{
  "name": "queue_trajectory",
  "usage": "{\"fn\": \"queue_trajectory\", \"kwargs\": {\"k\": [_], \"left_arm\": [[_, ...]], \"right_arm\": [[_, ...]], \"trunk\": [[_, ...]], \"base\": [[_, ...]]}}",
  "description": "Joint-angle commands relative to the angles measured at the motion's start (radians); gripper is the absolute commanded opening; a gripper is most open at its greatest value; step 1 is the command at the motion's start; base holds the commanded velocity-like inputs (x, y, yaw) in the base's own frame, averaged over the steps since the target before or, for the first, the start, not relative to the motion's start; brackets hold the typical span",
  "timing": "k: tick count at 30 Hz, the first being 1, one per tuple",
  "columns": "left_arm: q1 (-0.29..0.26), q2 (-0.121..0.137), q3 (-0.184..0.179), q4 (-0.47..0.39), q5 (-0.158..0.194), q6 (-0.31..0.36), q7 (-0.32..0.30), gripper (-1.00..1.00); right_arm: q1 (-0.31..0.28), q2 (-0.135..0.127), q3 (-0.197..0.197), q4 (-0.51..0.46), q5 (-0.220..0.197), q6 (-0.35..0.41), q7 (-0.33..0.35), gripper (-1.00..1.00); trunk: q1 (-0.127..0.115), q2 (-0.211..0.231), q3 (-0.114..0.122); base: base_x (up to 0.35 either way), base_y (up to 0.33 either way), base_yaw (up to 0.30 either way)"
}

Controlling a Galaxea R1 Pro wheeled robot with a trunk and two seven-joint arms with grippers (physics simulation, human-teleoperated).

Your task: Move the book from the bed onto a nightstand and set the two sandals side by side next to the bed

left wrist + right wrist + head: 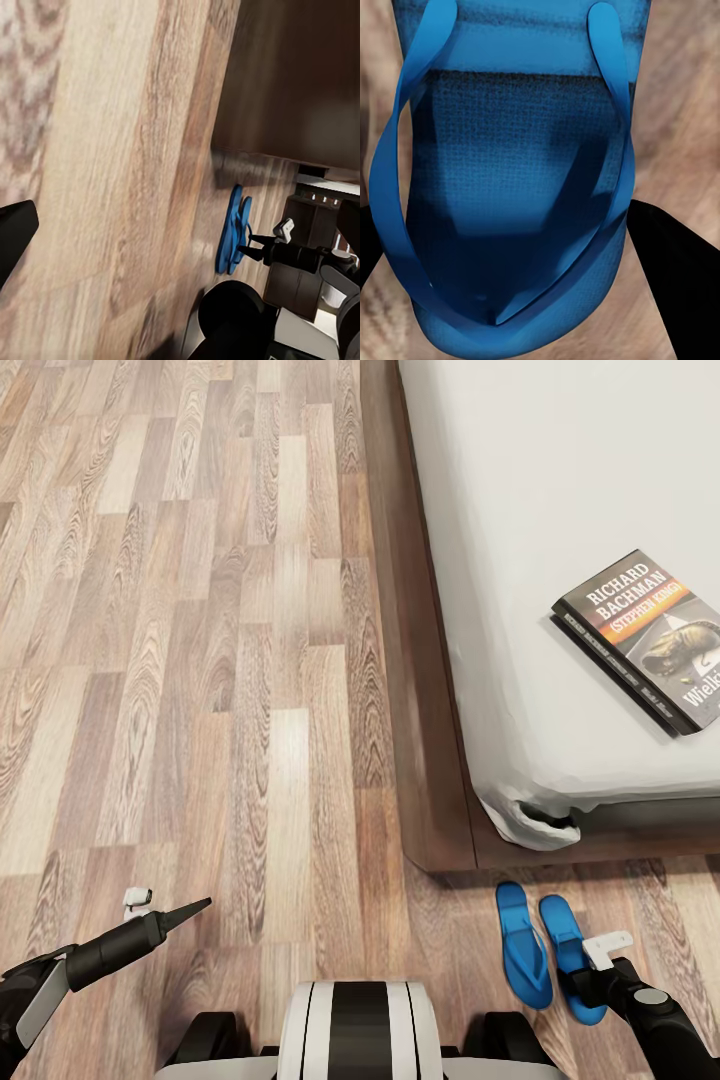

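Sandals point(550, 956) paired by bed point(440, 760) corner | right jaws spread over one | left jaws unclear

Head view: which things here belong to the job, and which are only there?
Belong to the job:
- book, lying on the bed
- two sandals, side by side on the floor by the bed's foot
- right tool, right above one sandal

Only there:
- wooden floor
- left tool, idle
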Motion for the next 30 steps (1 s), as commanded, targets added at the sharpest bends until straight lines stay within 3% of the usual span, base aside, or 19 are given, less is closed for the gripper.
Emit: {"fn": "queue_trajectory", "kwargs": {"k": [1, 30], "left_arm": [[0.000, 0.000, 0.000, 0.000, 0.003, 0.011, -0.002, 1.00], [0.000, 0.000, 0.000, 0.000, 0.004, 0.010, 0.002, 1.00]], "right_arm": [[0.000, 0.001, -0.003, -0.002, 0.009, 0.003, 0.008, -1.00], [0.000, 0.001, -0.005, -0.002, 0.009, 0.000, 0.007, -1.00]], "trunk": [[0.000, 0.000, 0.000], [0.000, 0.000, 0.000]], "base": [[0.155, 0.000, 0.000], [0.008, 0.000, 0.000]]}}
